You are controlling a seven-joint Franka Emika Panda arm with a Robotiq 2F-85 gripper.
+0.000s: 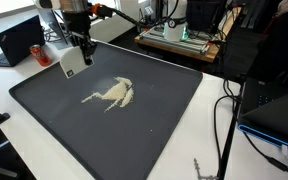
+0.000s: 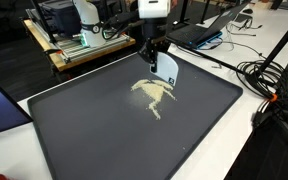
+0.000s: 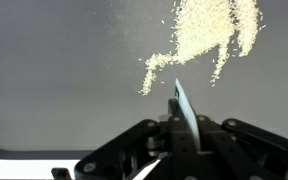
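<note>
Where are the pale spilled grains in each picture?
In an exterior view: grains left of centre, lower right of the white card.
In an exterior view: grains at centre, lower left of the card.
Wrist view: grains top right, above the card.
Shared landmark: the card, beside the grains everywhere.

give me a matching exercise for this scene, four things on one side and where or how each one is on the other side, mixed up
Things:
1. gripper
2. white card
3. pale grains
4. laptop

Places or states:
a. strewn over the middle of the dark mat
b. open, on the table beside the mat
c. shut on a thin flat thing
d. clamped in the jaws, near the grains

Pairs: 1-c, 2-d, 3-a, 4-b.
</note>
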